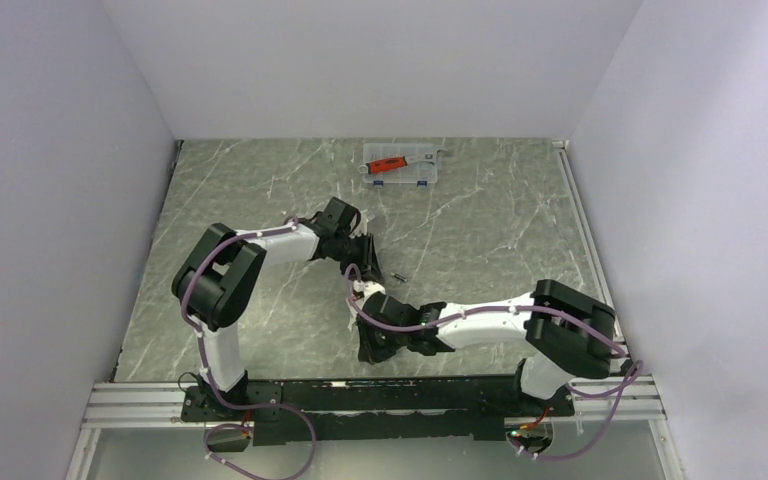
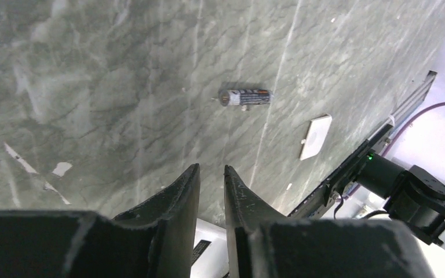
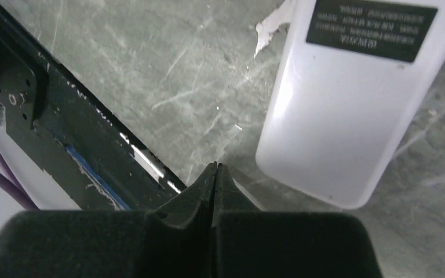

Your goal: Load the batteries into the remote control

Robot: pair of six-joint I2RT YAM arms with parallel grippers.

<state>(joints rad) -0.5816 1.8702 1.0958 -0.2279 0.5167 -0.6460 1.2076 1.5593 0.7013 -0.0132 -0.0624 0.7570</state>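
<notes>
One battery [image 2: 245, 97], a small dark cylinder with a pale end, lies on the marble table beyond my left gripper [image 2: 211, 168]. That gripper's jaws stand a narrow gap apart with nothing between them. In the top view the battery [image 1: 398, 275] lies just right of the left gripper [image 1: 368, 258]. The remote control [image 3: 347, 104] lies back up, white with a black label, just right of my right gripper [image 3: 215, 165], which is shut and empty. A strip of the white remote [image 2: 214, 246] shows through the left jaws' gap. In the top view both grippers mostly hide it.
A small white square piece [image 2: 316, 137] lies on the table near the front rail. A clear plastic case [image 1: 401, 166] with a red-handled tool stands at the back. The black base rail [image 1: 380, 395] runs along the near edge, close to the right gripper [image 1: 370, 340].
</notes>
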